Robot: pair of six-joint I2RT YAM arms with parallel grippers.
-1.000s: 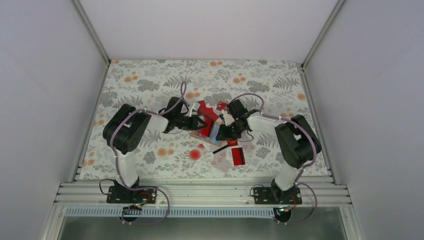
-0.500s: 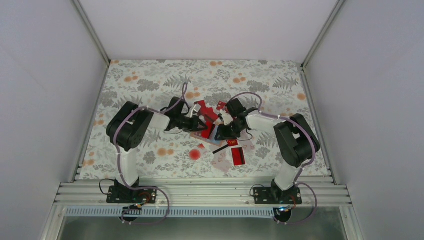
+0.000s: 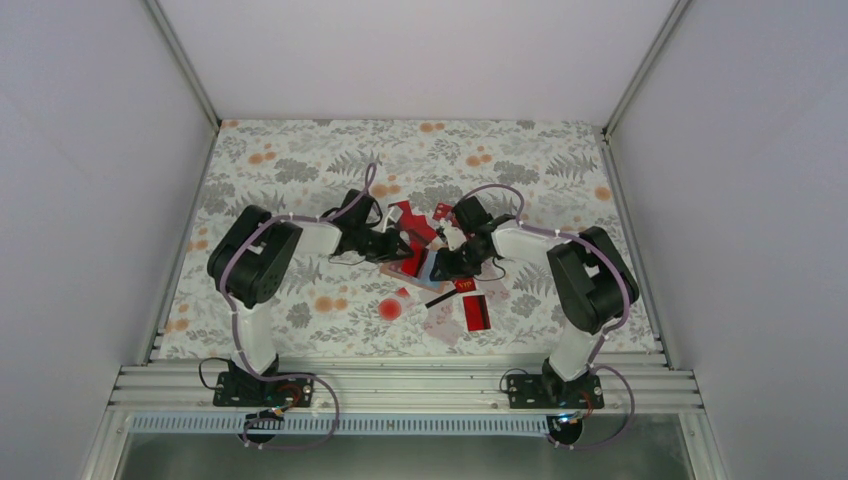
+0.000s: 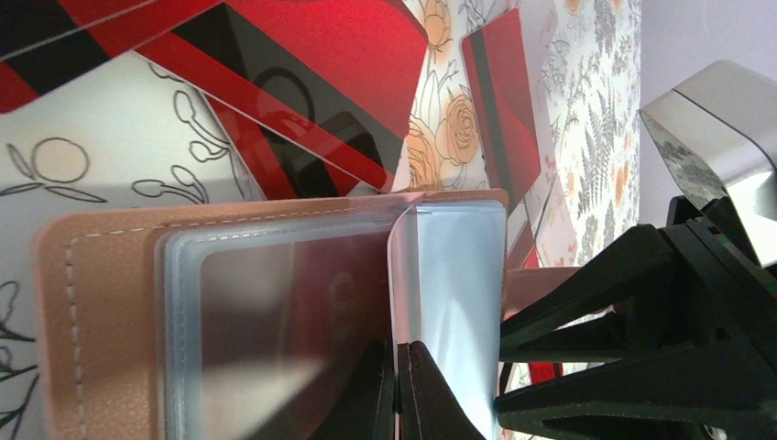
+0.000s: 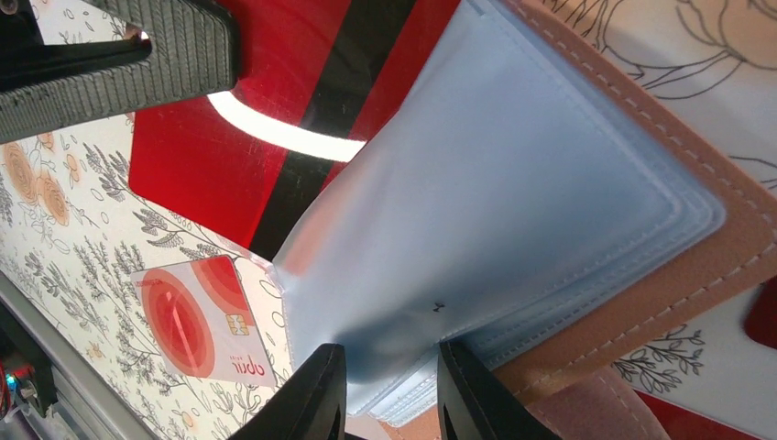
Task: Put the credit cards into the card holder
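While your two arms meet over the middle of the tablecloth (image 3: pixel 300 160), one tan-brown, leather-like folding card holder (image 3: pixel 418 266) lies open between them. Loose credit cards (image 3: pixel 410 220) are scattered beyond and in front of it: at least five glossy red ones and two pale cards (image 3: pixel 440 326), with overlaps hiding any firmer total.

At left, your left arm (image 3: pixel 255 265) reaches in low, forearm stretched toward the centre. The left gripper (image 4: pixel 399 348) is pinched tight on a single clear plastic sleeve (image 4: pixel 403 266) of the card holder, which stands up from the stack.

At right, your right arm (image 3: pixel 590 275) mirrors it. The right gripper (image 5: pixel 392 357) rests on the light blue inner leaves (image 5: pixel 513 183), its fingers narrowly apart. A pale card printed with red circles (image 5: pixel 206 321) lies flat near that gripper.

The cloth is patterned with grey leaves and orange blossoms. White walls (image 3: pixel 420 60) close three sides, and aluminium rails (image 3: pixel 400 385) carry both bases.
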